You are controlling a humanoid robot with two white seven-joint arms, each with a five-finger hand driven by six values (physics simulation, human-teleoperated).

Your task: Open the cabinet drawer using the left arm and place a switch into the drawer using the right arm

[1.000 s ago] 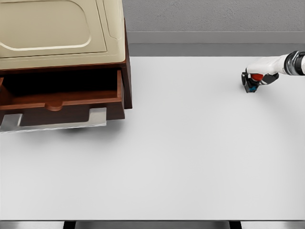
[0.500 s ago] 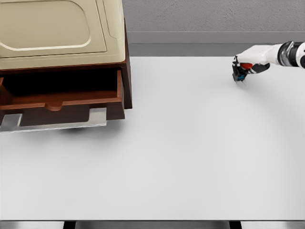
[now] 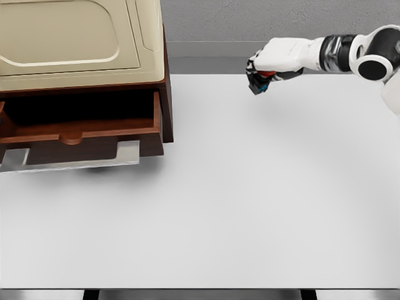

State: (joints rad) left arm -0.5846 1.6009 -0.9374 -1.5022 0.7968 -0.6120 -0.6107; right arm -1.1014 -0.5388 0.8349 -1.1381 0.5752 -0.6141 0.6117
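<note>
Setting: a grey wall (image 3: 262, 19) runs behind a wide white counter (image 3: 250, 206); the landmark for everything below is the cabinet (image 3: 81, 44) at the far left of the counter.

Cabinet: cream top panel over a dark brown wooden body, placed at the counter's left side, partly cut off by the picture's left edge.

Drawer: the drawer (image 3: 78, 128) stands pulled out from under the cabinet's top, toward the viewer, its dark interior exposed and nothing visible inside. A pale metal handle (image 3: 69, 159) runs along its front. I judge it is left open this way so the cavity can be reached from above.

Left arm: not in view; with the drawer out, its part of the task looks done.

Bare counter: the stretch between the cabinet's right side and the hand holds nothing that would block a carry.

Switch: the switch (image 3: 259, 84), a small dark block with a red part and a blue spot, is well to the right of the cabinet, roughly level with its upper body, and appears lifted clear of the counter.

Right hand: the right hand (image 3: 262, 70) reaches in from the right edge, its white forearm stretched toward the cabinet.

Fingers: curled closed over the switch from above, so the load hangs below the palm, a hold that should let it be lowered straight in.

Progress: switch in hand, drawer open; travel over to the drawer and release remain.

Risk: the switch must clear the cabinet's right wall before descending.
</note>
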